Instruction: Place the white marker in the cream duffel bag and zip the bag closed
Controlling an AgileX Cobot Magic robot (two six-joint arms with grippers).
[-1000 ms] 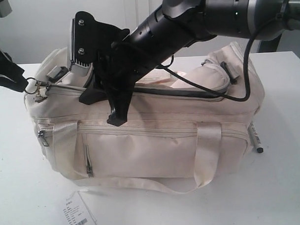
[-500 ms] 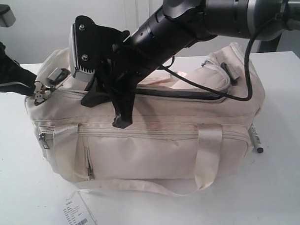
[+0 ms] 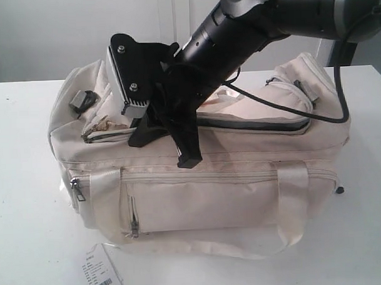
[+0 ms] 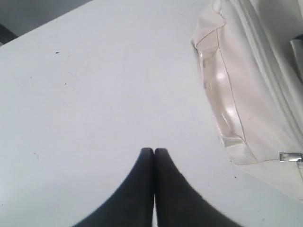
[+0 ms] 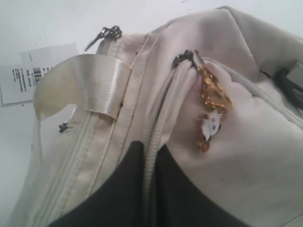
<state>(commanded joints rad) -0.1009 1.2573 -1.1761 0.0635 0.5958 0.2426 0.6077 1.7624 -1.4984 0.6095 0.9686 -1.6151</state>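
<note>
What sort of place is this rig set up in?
Probably a lab or test bench: a white table, a plain white wall behind, and a robot arm over one cream duffel bag with a barcoded tag beside it.

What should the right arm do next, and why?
Probably open the right gripper and lift clear. It pinches the cream duffel bag at its top zip, while the white marker lies outside on the table, only its tip showing past the bag's end.

Paper tag before duffel bag
</note>
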